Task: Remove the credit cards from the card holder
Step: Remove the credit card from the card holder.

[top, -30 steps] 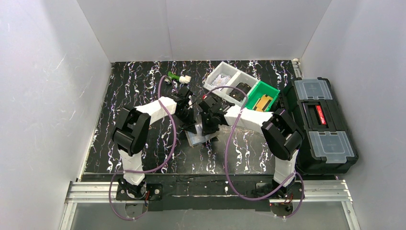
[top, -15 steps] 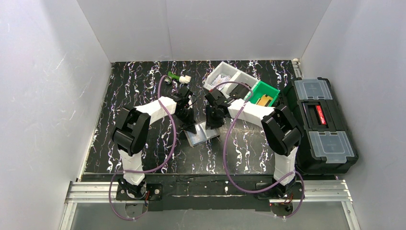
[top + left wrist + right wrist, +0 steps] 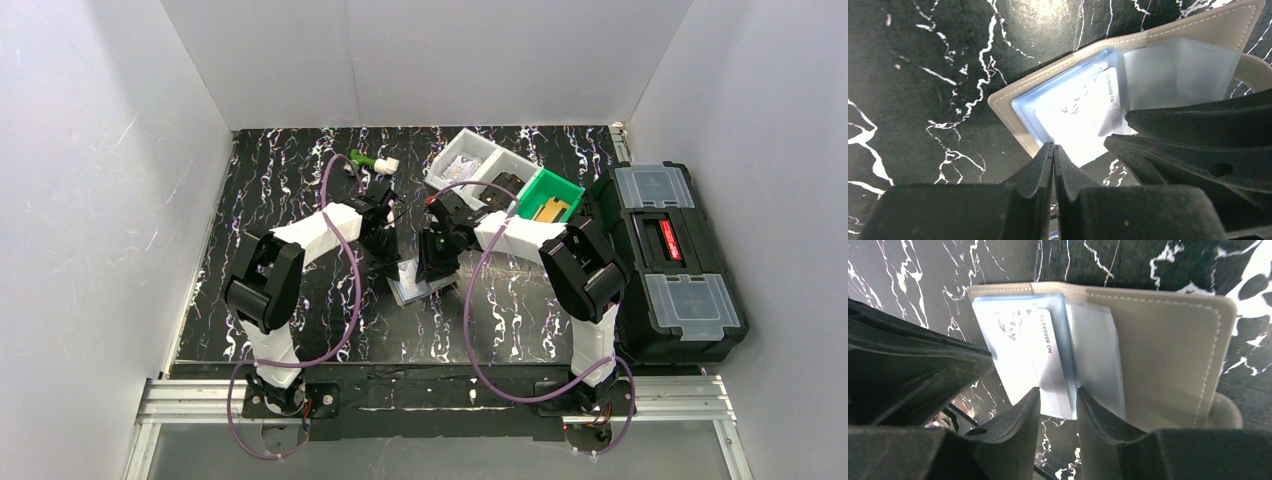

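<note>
The card holder point(image 3: 420, 286) lies open and flat on the black marbled table, between my two grippers. Its inside is beige-grey with stitched edges point(image 3: 1168, 350) and clear bluish sleeves. A light blue credit card point(image 3: 1023, 347) point(image 3: 1078, 115) with a printed number sticks partly out of the left sleeve. My right gripper point(image 3: 1058, 396) point(image 3: 436, 266) is open, one finger on each side of the card's protruding end. My left gripper point(image 3: 1053, 148) point(image 3: 393, 262) is shut, its tips at the holder's edge beside the card. Whether it pinches anything is unclear. The plain blue card is hidden.
White bins point(image 3: 478, 165) and a green bin point(image 3: 548, 200) stand at the back right. A black toolbox point(image 3: 665, 260) sits on the table's right edge. A small green and white object point(image 3: 372, 160) lies at the back. White walls enclose three sides.
My right gripper lifted back from the holder half a second ago and has come down on it again. My left arm's elbow has swung left, its gripper staying at the holder.
</note>
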`<control>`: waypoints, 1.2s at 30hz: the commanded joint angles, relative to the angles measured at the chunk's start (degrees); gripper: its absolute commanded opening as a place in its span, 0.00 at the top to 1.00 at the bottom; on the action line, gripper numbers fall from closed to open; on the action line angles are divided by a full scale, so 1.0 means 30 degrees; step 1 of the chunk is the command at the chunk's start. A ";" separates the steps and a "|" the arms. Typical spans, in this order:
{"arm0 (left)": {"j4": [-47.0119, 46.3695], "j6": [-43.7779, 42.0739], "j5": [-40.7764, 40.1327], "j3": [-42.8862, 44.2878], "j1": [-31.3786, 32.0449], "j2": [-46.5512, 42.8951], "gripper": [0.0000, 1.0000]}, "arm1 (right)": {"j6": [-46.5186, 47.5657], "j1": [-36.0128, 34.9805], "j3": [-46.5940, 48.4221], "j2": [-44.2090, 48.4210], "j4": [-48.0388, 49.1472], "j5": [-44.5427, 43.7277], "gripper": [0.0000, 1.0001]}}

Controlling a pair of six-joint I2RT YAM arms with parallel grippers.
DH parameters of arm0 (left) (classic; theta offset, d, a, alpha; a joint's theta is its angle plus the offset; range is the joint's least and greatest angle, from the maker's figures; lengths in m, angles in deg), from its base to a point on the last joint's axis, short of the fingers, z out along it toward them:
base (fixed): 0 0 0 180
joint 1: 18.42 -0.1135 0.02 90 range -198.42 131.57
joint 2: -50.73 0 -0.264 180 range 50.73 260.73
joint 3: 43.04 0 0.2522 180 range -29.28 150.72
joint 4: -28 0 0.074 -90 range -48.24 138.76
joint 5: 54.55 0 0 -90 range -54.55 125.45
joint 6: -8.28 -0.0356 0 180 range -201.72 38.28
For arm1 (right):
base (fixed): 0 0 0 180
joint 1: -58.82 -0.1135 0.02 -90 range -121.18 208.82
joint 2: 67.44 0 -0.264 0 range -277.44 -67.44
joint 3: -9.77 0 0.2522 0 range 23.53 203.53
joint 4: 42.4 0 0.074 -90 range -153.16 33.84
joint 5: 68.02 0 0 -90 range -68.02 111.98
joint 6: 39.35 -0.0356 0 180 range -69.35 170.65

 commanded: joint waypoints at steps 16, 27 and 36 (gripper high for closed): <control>0.0289 -0.0316 0.0053 -0.0091 -0.0077 0.0536 0.97 | -0.3217 0.0281 -0.3302 -0.0021 0.4336 0.4638 0.53; 0.0985 0.0108 -0.0707 -0.0460 0.0128 0.1431 1.00 | -0.6426 0.2470 -0.6702 0.0046 1.0042 0.7595 0.57; 0.0910 0.0389 -0.0832 -0.0643 0.0177 0.1652 1.00 | -0.7824 0.2910 -0.7536 -0.0201 1.2444 0.8446 0.72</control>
